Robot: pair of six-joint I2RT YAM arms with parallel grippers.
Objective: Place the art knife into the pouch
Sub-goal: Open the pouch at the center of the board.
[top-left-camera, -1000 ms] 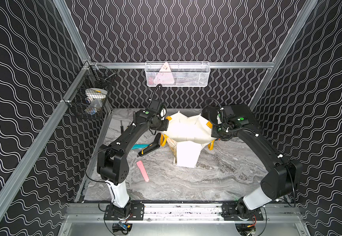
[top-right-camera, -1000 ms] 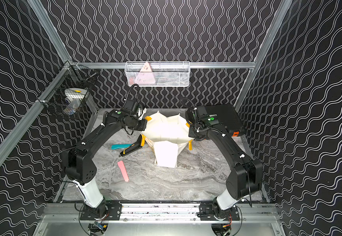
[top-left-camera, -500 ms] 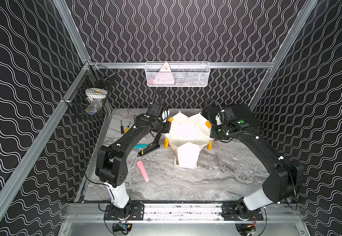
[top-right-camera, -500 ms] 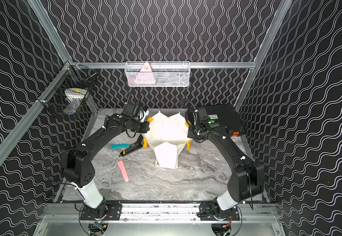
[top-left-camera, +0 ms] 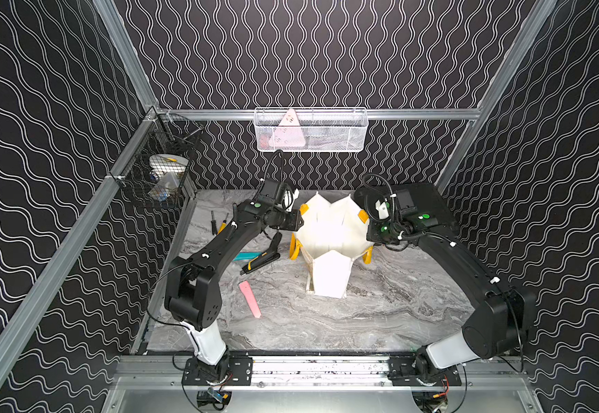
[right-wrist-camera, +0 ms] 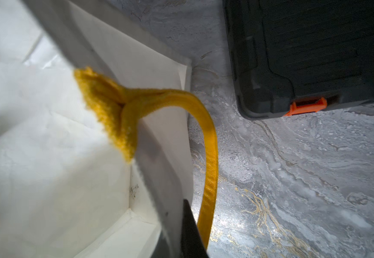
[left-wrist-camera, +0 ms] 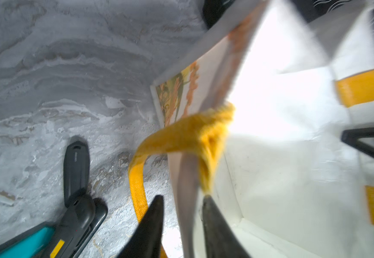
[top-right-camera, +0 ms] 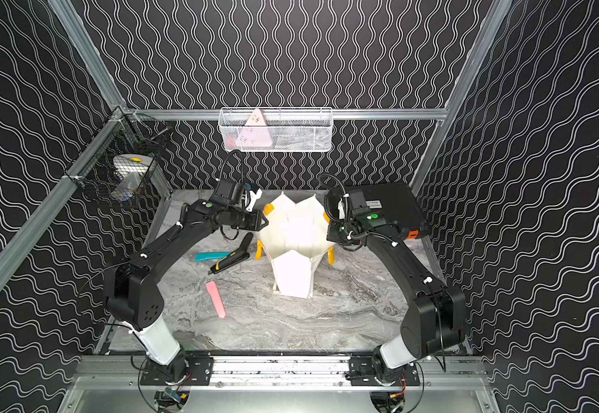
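Since a second ago my left pincer (left-wrist-camera: 181,198) has come off its clamp on the pouch rim: its fingers now stand partly apart, straddling the wall and gripping nothing. On the grey marbled surface (top-left-camera: 326,321) the white gusseted fabric pouch with yellow loop handles (top-left-camera: 330,229) stands upright and open-mouthed, with the black hard case with orange latch (top-right-camera: 391,203) just beside it. My right pincer (right-wrist-camera: 179,210) is closed tight on the opposite rim, so that single pinch is all that props the mouth, and I judge the freed side may slump inward. If I draw the left fingers away sideways, they could drag the wall or snag the yellow loop (left-wrist-camera: 181,131) and tip the pouch. The slim pink tapered tool (top-left-camera: 249,298) that I take for the art knife lies flat on the surface, well apart from the pouch; being thin, it may skid when pinched.
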